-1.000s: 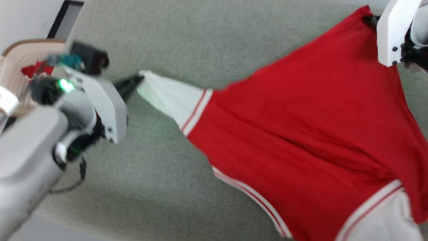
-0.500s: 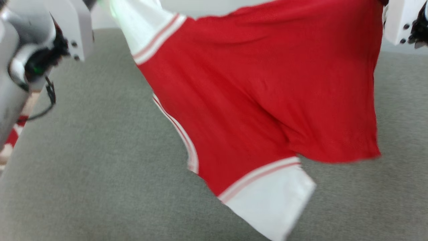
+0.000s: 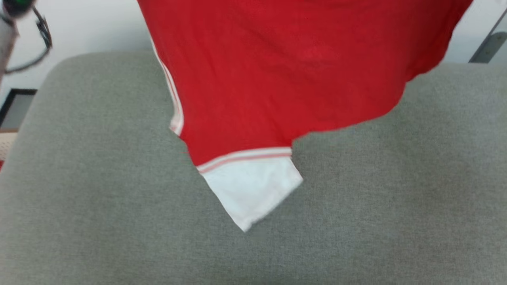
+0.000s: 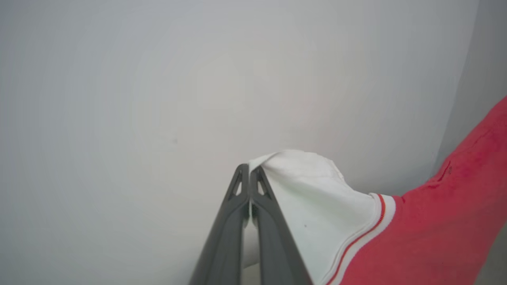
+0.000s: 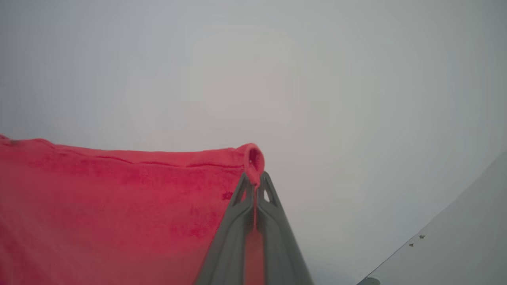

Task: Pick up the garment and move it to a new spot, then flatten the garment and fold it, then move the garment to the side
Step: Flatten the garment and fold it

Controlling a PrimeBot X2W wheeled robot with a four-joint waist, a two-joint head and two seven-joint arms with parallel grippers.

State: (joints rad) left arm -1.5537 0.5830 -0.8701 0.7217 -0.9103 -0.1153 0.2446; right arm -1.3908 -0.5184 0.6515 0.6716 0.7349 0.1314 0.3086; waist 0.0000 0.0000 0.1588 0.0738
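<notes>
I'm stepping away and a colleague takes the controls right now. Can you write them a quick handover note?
Left claw: shut on one white sleeve end of the garment.
Right claw: shut on a red edge of it.
Garment: hanging spread between both claws, over the grey cushion; the other white sleeve dangles lowest.
Done: pick-up.
Left: lay it down at the new spot, flatten, fold, move it aside.
</notes>
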